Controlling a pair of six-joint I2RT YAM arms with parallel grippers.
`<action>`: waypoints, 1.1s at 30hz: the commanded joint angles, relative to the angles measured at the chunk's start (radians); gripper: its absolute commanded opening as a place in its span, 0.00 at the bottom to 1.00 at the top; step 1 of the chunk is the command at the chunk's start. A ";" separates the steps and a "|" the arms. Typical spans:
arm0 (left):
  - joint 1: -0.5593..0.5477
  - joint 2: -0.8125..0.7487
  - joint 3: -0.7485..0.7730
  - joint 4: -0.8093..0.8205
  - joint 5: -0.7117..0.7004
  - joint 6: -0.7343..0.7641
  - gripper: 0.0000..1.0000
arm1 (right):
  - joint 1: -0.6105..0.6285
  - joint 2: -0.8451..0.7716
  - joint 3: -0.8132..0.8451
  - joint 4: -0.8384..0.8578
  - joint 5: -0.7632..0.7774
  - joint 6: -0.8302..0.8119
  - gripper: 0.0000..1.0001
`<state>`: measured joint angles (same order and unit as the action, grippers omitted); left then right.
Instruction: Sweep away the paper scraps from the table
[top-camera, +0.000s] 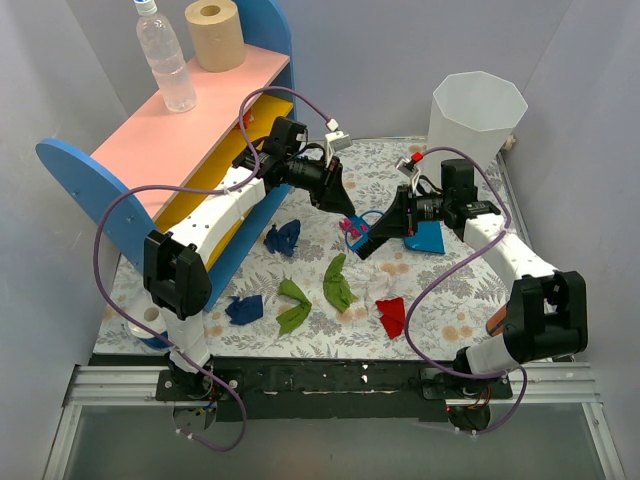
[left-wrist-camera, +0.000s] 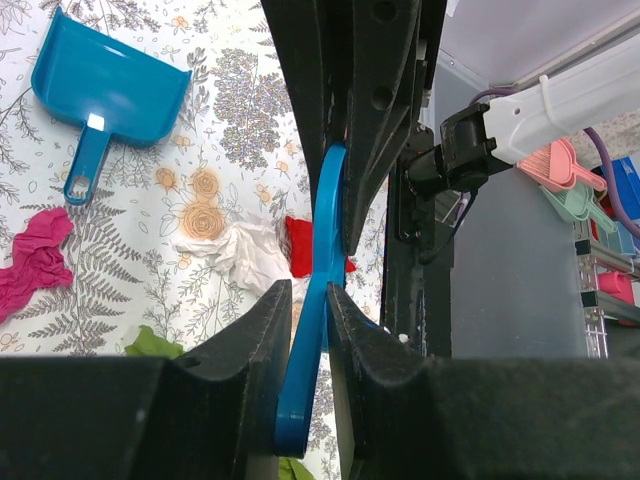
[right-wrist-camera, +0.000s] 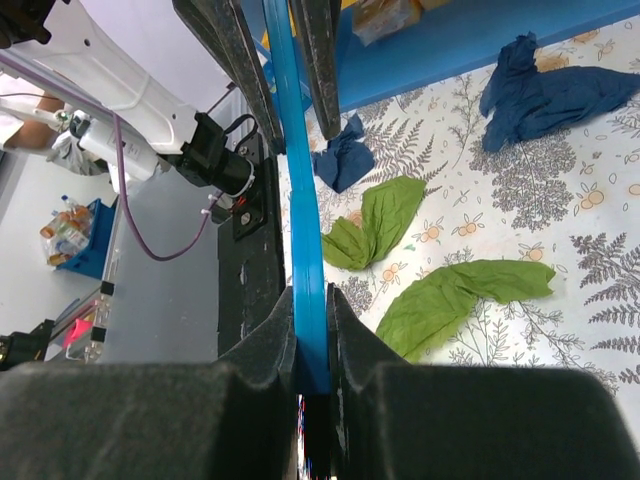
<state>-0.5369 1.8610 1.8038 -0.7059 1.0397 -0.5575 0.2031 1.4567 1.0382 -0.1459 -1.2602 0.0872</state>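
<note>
Table (top-camera: 470, 292): paper scraps (top-camera: 338, 283) near left gripper (top-camera: 350, 214).

The tabletop (top-camera: 455, 320) carries seven paper scraps (top-camera: 338, 283): two green scraps (top-camera: 338, 283) (top-camera: 293, 305) near the middle, two navy scraps (top-camera: 283, 238) (top-camera: 245, 308) to the left, one red scrap (top-camera: 392, 315), one white scrap (left-wrist-camera: 240, 255) and one magenta scrap (left-wrist-camera: 35, 262). There is one blue dustpan (top-camera: 428, 238) on the right and one blue hand brush (left-wrist-camera: 322, 230). The shelf (top-camera: 190, 130) at the far left bears one clear bottle (top-camera: 165, 55) and one paper roll (top-camera: 215, 35), and one white bin (top-camera: 478, 115) stands at the far right.
</note>
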 joint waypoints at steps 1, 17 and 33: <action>-0.015 -0.017 0.032 -0.023 0.039 0.013 0.18 | -0.004 0.010 0.056 0.040 0.021 0.016 0.01; -0.018 -0.008 0.045 -0.033 0.040 0.021 0.16 | -0.007 0.070 0.120 0.032 0.044 0.013 0.01; -0.009 -0.022 0.037 -0.052 -0.036 0.057 0.00 | -0.013 0.059 0.163 -0.092 0.262 -0.134 0.79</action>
<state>-0.5396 1.8709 1.8164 -0.7223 1.0271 -0.5350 0.2028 1.5295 1.1240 -0.1764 -1.1870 0.0654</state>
